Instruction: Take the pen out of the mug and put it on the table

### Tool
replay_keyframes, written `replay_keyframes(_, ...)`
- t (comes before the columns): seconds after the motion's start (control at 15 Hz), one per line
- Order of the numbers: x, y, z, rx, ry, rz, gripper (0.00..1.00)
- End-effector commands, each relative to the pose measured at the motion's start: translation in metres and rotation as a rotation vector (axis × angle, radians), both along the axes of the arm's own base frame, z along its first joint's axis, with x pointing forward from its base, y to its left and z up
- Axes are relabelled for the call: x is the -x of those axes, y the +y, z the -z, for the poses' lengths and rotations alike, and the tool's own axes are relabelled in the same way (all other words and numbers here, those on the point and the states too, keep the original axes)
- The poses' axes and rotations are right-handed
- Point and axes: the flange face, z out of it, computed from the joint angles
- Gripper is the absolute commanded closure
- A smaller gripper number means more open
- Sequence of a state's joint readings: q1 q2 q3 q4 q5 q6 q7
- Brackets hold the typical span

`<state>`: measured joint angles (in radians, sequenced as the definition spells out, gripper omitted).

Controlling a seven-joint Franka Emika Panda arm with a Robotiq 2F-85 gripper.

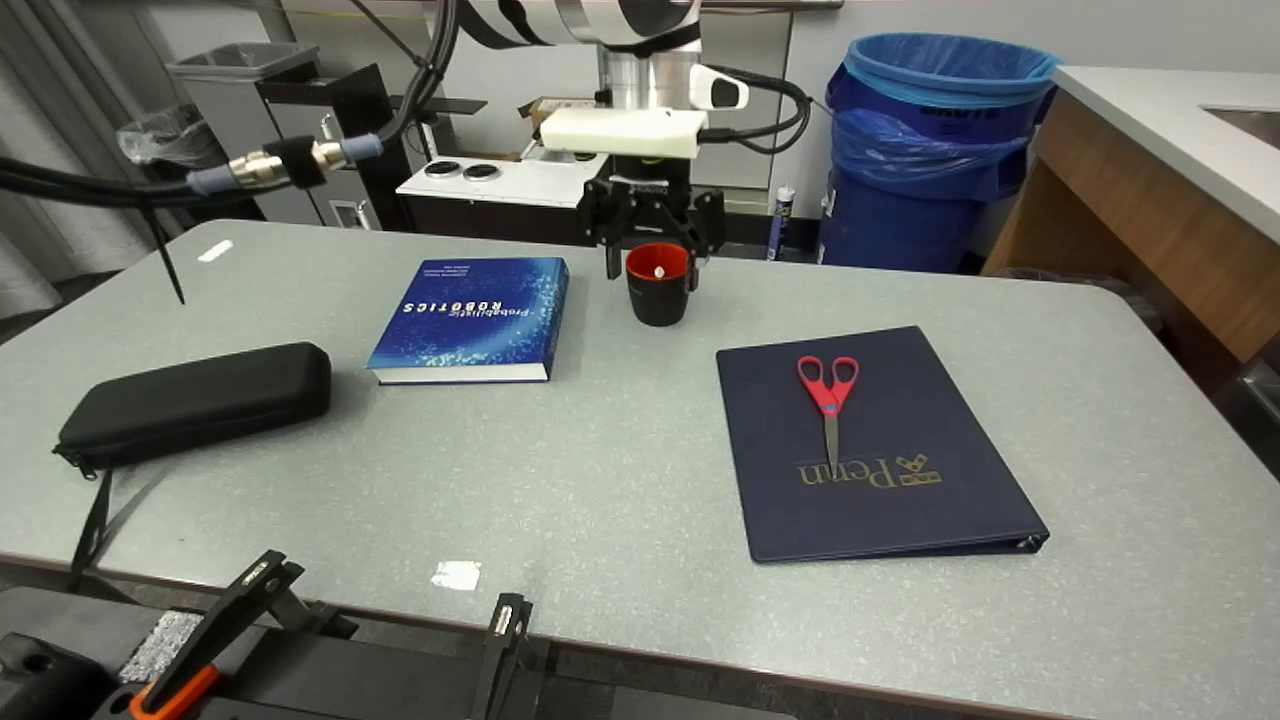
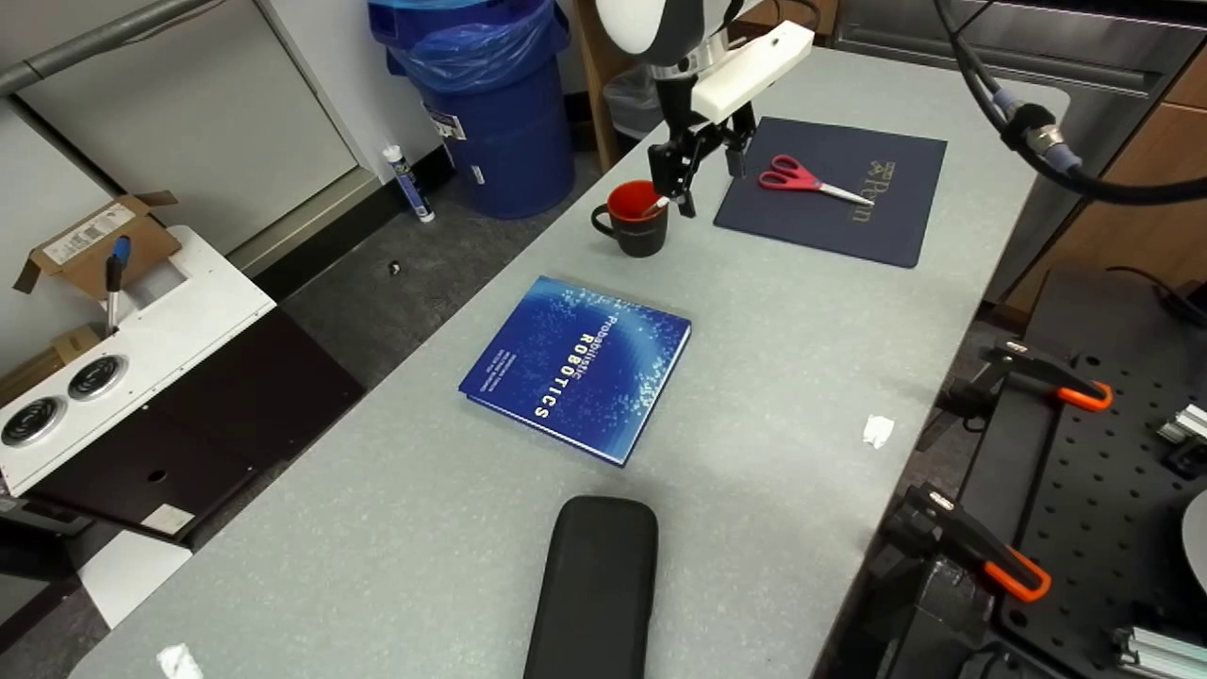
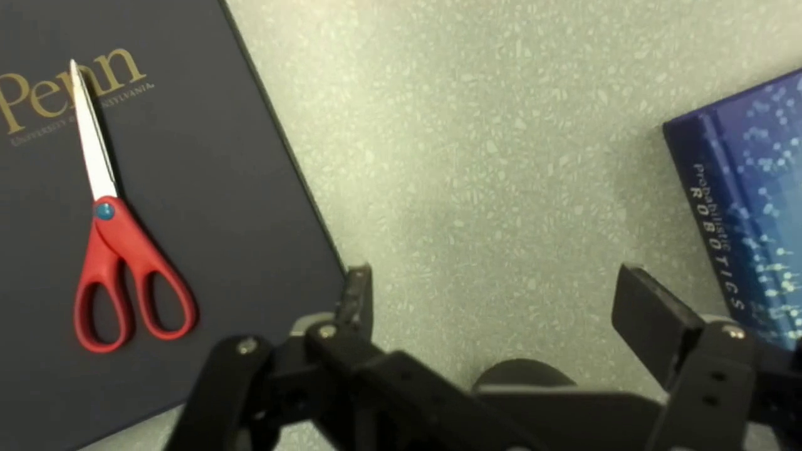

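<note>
The mug point(image 1: 658, 302) stands upright on the grey table point(image 1: 600, 470), dark outside and red inside. It also shows in an exterior view point(image 2: 643, 236), with its handle toward the table's edge. The pen point(image 1: 659, 271) is inside it; only its pale upper end shows, leaning at the rim point(image 2: 657, 205). My gripper point(image 2: 711, 189) is open and empty, above the table beside the mug, between mug and folder. In the wrist view the gripper point(image 3: 495, 269) has its fingers wide apart over bare tabletop. A dark curved edge point(image 3: 523, 371), probably the mug, is mostly hidden behind the gripper.
A blue book point(image 1: 475, 315) lies near the mug. Red-handled scissors point(image 1: 828, 395) rest on a navy folder point(image 1: 880, 500) on the mug's other side. A black case point(image 1: 200, 400) lies farther along the table. A blue bin point(image 2: 500, 123) stands beyond the table edge.
</note>
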<state>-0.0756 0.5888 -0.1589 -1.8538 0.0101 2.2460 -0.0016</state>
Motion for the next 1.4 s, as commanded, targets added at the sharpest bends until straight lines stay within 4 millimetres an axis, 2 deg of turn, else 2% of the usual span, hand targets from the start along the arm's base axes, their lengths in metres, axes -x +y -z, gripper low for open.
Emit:
replay_keyframes(0.0, -0.032, -0.007, 0.011, 0.022, 0.024, 0.062, 0.0)
replay_keyframes(0.53, -0.061, -0.007, 0.014, 0.018, 0.05, 0.092, 0.02)
replay_keyframes(0.6, -0.063, -0.007, 0.015, 0.015, 0.057, 0.09, 0.26)
replay_keyframes(0.73, -0.065, -0.007, 0.016, 0.009, 0.071, 0.089, 0.31)
replay_keyframes(1.27, -0.073, -0.009, 0.023, -0.022, 0.08, 0.084, 0.95)
replay_keyframes(1.33, -0.074, -0.01, 0.024, -0.023, 0.08, 0.084, 0.99)
